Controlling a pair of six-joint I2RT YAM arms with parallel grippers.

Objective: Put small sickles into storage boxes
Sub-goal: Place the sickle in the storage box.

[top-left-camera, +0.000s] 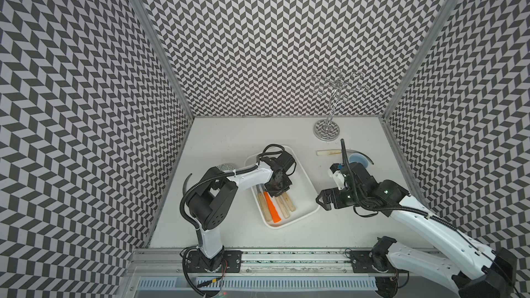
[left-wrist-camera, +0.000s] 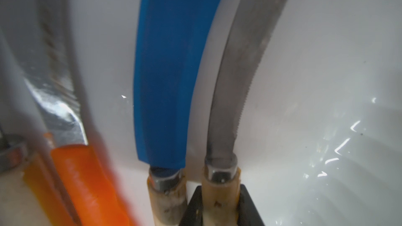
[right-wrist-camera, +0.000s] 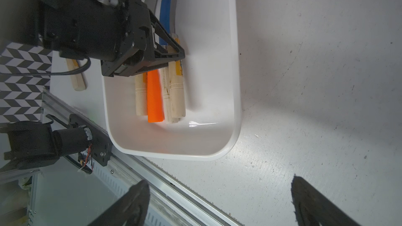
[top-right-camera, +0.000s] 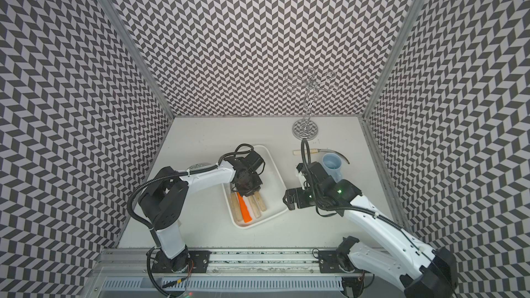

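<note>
My left claw (left-wrist-camera: 219,205) is pinched on the pale wooden handle of a grey-bladed sickle (left-wrist-camera: 239,79), just behind its metal collar, low inside the white tray (top-left-camera: 302,180). Touching its handle lies a blue-bladed sickle (left-wrist-camera: 165,72), and next to that an orange-handled sickle (top-left-camera: 271,206). My right claw (top-left-camera: 321,199) hangs spread wide and empty over the bench (top-left-camera: 229,139), at three o'clock from the tray.

Two sickles are not yet boxed. The far sickle (top-left-camera: 329,152) lies at about two o'clock from the tray, its blade curving behind the light blue mug (top-left-camera: 360,159). The left sickle (right-wrist-camera: 76,77) lies at nine o'clock, under my left arm.

I judge these tools light and stiff, so nothing should bend or crush. The blade is thin, toothed and likely slick, a poor place to pinch. The round wooden handle looks rough enough to hold well, so I would take it near the collar. The curved blade probably hangs off-centre and could swing in a loose grip. On the far one, the bare handle end at nine o'clock from the mug looks the easiest hold.
</note>
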